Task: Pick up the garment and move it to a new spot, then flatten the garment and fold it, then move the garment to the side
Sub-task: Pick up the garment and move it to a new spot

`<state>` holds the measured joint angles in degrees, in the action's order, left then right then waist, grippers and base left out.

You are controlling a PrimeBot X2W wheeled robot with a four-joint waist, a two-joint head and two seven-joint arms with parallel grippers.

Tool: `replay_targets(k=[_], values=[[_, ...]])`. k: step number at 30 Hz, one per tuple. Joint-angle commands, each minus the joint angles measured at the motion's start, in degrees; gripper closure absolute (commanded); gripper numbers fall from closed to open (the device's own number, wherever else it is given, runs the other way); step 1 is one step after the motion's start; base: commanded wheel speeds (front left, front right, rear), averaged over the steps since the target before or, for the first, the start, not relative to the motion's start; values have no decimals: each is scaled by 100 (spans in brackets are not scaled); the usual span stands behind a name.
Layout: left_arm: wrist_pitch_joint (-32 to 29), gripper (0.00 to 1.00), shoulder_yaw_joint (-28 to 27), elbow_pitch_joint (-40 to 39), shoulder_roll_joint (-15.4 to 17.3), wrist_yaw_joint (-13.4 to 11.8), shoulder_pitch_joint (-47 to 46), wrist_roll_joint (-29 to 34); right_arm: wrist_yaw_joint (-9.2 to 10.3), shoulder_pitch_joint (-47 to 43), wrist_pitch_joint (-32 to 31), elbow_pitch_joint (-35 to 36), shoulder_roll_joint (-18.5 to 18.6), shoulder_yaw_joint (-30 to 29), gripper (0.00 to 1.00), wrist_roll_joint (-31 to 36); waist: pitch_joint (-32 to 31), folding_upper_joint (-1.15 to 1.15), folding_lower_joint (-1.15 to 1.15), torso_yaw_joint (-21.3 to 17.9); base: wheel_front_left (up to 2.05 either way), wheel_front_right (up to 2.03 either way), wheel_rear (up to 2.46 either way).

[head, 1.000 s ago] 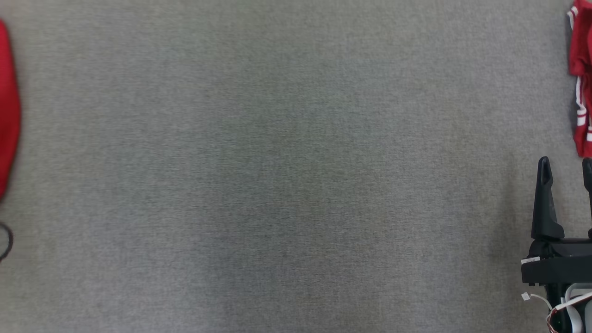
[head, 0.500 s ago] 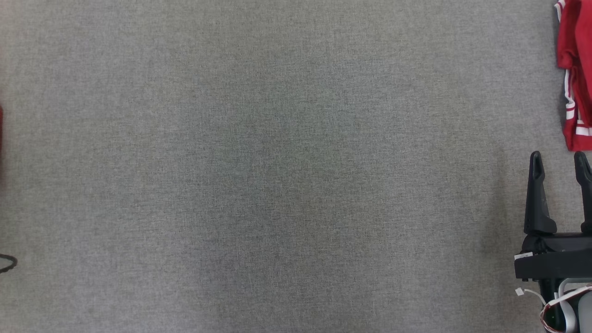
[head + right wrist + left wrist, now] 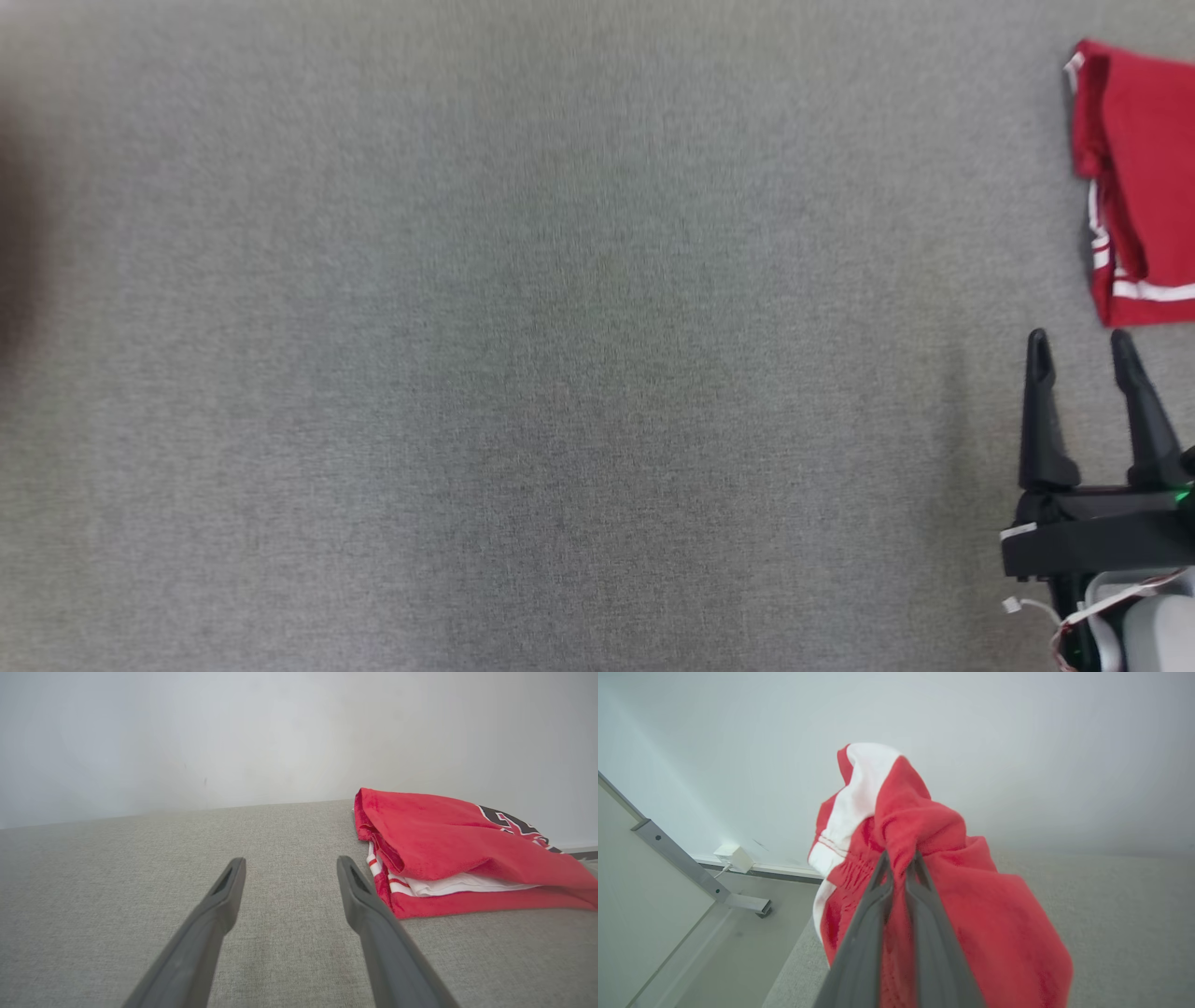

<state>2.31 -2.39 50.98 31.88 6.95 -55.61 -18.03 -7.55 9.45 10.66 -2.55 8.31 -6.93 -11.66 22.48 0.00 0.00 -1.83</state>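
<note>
Dark printed characters on the folded red garment are cut off and unreadable. The white tag by the right claw is too small to read.

Red garments, two: one bunched garment with white trim, pinched in the left end effector; one folded garment with white stripes and dark lettering, lying on the surface; whether that fold holds more than a single piece cannot be told. End effectors, two: the left, and the right end effector. Dark fingers, four: two to each end effector. Grey cloth-covered surface, one. Pale wall, one. Small white box with a thin cable, one, at the foot of the wall. Metal rail, one, beside the box. Green light, one, on the right end effector's base.
</note>
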Motion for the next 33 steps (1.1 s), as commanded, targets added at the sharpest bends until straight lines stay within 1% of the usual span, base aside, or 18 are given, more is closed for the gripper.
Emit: replay_targets(k=[1,2,5,6,8,12,18,21,25,29,33], values=[[282,100,90,-147,-2,-11,-269,74,15,10,74,-94,-67,41,0,-60,-312,0,0,10,0,0,0],[371,100,166,-217,-11,-7,-370,144,15,12,101,-139,-90,58,0,-67,-373,0,0,-3,0,0,0],[488,100,410,-517,-178,12,-721,240,15,16,169,-295,-157,132,0,-110,-582,0,0,-94,0,0,0],[488,100,410,-517,-178,12,-721,240,15,16,169,-295,-157,132,0,-110,-582,0,0,-94,0,0,0],[443,100,617,-788,-299,27,-910,303,15,-8,216,-391,-208,164,0,-125,-711,0,0,-192,0,0,0],[237,100,1056,-1453,-620,50,-1247,350,15,-56,311,-596,-320,225,0,-186,-910,0,0,-501,0,0,0],[-184,100,1771,-2484,-1134,45,-1486,296,15,21,406,-860,-445,363,0,-298,-945,0,0,-1148,0,0,0],[-304,100,2035,-2760,-1402,47,-1325,215,15,18,436,-959,-485,406,0,-335,-942,0,0,-1411,0,0,0],[-295,100,2328,-2846,-1746,41,-983,119,15,23,449,-1064,-510,401,0,-357,-948,0,0,-1638,0,0,0],[-176,100,2532,-2768,-2031,12,-465,13,15,50,454,-1030,-518,424,0,-350,-956,0,0,-1756,0,0,0],[39,100,2740,-2618,-2282,-71,253,-62,15,33,455,-996,-530,403,0,-340,-948,0,0,-1768,0,0,0]])
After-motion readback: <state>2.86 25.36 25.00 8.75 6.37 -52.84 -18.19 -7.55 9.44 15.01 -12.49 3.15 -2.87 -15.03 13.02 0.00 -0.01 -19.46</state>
